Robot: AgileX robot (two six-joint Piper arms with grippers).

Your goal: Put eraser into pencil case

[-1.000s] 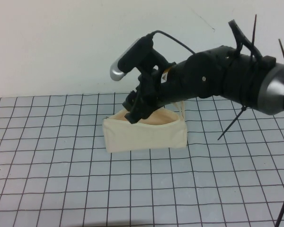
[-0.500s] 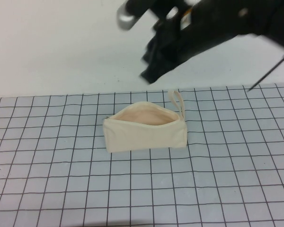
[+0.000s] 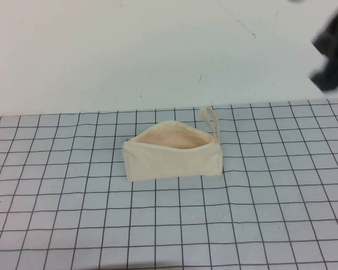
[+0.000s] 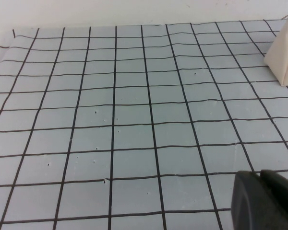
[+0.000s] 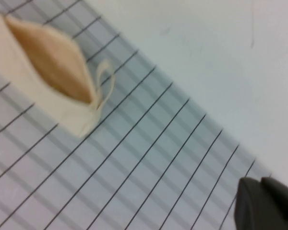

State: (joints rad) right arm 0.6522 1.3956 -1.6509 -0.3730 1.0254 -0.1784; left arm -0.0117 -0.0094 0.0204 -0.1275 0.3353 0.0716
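Right gripper point(image 3: 331, 53) raised right of pencil case point(image 3: 173, 158), left gripper point(image 4: 266, 201) low.

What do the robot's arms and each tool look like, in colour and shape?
The right tool appears only as a blurred black blocky mass at the high view's upper right edge. In the wrist views, the left tool and right tool show matte black, rounded finger ends. No cables or markings are visible.

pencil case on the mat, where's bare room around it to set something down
The grid mat is bare in front of the pencil case, and to its left and right. Behind it, the loop strap takes some room. The right gripper is raised at the far right; the left gripper hovers over bare mat.
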